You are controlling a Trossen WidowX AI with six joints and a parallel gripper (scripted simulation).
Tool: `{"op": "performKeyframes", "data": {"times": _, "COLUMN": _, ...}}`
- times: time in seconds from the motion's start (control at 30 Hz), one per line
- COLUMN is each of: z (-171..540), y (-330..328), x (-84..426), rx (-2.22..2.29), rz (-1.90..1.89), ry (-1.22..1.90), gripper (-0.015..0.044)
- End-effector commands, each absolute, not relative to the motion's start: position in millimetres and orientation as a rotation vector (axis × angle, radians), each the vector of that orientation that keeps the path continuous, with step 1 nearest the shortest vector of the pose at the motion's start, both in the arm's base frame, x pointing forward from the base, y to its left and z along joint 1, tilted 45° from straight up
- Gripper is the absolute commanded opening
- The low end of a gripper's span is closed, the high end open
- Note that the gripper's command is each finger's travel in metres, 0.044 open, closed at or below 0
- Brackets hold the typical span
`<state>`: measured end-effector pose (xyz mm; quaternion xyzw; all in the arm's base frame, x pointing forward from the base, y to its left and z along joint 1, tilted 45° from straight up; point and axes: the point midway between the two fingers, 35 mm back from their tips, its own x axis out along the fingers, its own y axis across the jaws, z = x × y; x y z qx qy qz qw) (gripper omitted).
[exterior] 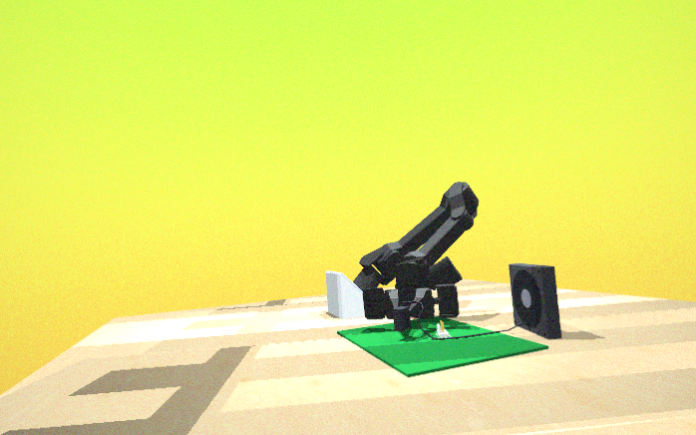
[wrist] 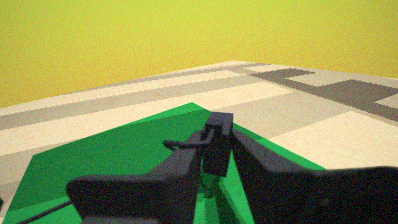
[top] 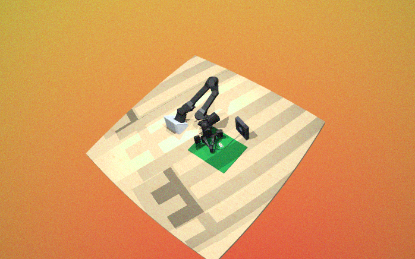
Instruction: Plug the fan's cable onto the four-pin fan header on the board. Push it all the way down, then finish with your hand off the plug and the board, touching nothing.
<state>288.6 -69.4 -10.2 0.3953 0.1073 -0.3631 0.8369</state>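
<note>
My gripper is shut on the fan plug, a small dark block that stands upright between the fingertips. The black cable bends out of the plug's top and runs over to the fan. The plug is low over the green board; whether it touches the board cannot be told. The white header with its yellowish pins stands on the board, to the right of the gripper in the top and exterior views. The header does not show in the wrist view.
The fan stands upright on the table, just off the board's right side in the top and exterior views. The arm's pale base is behind and left of the board. The cable crosses the board close to the header. Dark shadows lie on the table.
</note>
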Motion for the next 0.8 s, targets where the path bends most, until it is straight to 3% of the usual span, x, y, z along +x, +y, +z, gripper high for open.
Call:
{"op": "performKeyframes", "data": {"times": 0.0, "z": -13, "y": -67, "x": 290, "rx": 0.839, "rz": -0.77, "ry": 0.221, "gripper": 0.0}}
{"op": "performKeyframes", "data": {"times": 0.77, "z": -21, "y": -59, "x": 290, "rx": 0.836, "rz": -0.769, "ry": 0.229, "gripper": 0.0}}
